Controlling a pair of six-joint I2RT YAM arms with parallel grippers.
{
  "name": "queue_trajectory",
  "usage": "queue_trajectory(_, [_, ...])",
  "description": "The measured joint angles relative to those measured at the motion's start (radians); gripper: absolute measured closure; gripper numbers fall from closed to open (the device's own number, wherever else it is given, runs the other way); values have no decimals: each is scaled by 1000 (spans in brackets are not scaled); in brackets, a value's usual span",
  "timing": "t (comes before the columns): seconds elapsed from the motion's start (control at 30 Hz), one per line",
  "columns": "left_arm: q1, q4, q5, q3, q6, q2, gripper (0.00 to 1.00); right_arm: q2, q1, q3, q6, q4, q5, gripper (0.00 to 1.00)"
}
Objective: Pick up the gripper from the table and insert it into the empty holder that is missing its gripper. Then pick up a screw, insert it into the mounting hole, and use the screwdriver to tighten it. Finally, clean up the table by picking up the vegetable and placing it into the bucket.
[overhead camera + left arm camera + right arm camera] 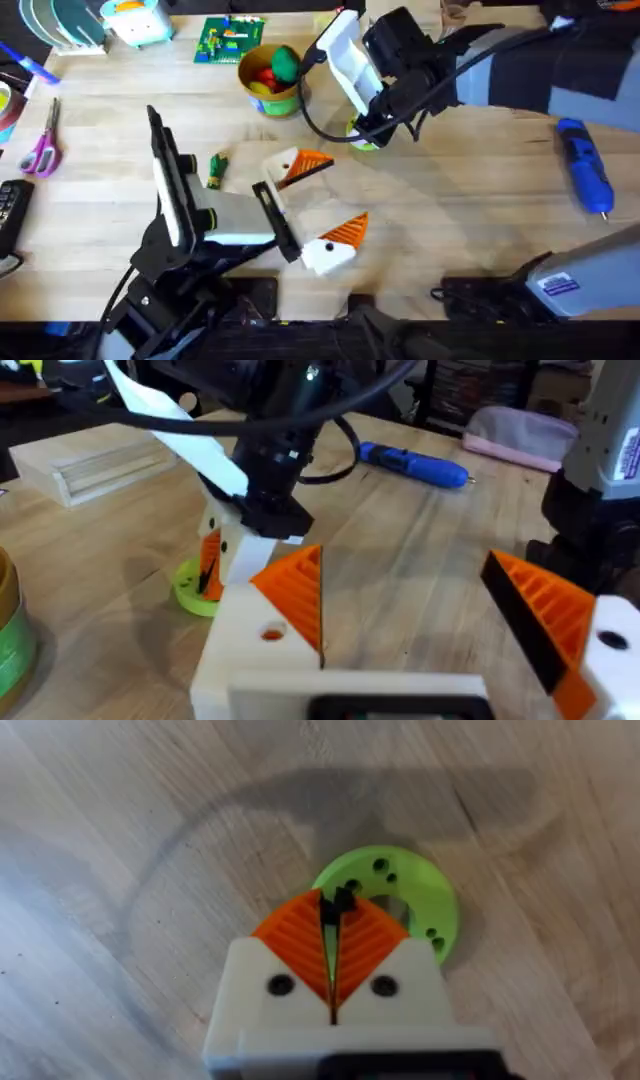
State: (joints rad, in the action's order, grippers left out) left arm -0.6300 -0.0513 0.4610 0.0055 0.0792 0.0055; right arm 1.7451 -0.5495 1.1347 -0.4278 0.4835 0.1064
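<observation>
Screw (343, 900), tiny and black, sits pinched between the two orange tips of the right gripper (340, 912). That gripper is closed tight on it. It points down at the green disc (425, 900), a flat ring with little holes that lies on the table (470, 220).

Near it, toward the robot, the left gripper (330, 198) lies low over the table with its fingers spread wide apart and nothing between them. In the left wrist view, one finger is the white holder (240, 655) with an orange wedge (300, 595) sitting in it. A small round mounting hole (272, 632) shows in its white face, and orange shows inside the hole. The other finger has an orange wedge too.

The little dark green vegetable (217, 168) lies on the wood just beside the left arm. The yellow bucket (272, 100) stands farther back, with a red toy and a green toy in it. The blue screwdriver (585, 165) lies far off on the right side. Pink scissors (40, 150) lie far off on the left.
</observation>
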Motion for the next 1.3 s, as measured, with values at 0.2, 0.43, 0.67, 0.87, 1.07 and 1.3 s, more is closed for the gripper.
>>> queue_trajectory(0.2, [0,0,0,0,0,0,9,-1,-2,11,0,29,-63,994])
queue_trajectory(0.43, [0,0,0,0,0,0,7,-48,-2,48,0,99,-95,994])
queue_trajectory(0.67, [0,0,0,0,0,0,8,-151,-2,127,1,207,-102,994])
queue_trajectory(0.87, [0,0,0,0,0,0,9,-206,-10,223,58,335,-103,995])
queue_trajectory(1.07, [0,0,0,0,0,0,9,-257,-166,442,95,485,-77,995])
queue_trajectory(1.3, [0,0,0,0,0,0,8,-259,-352,463,161,523,-38,995])
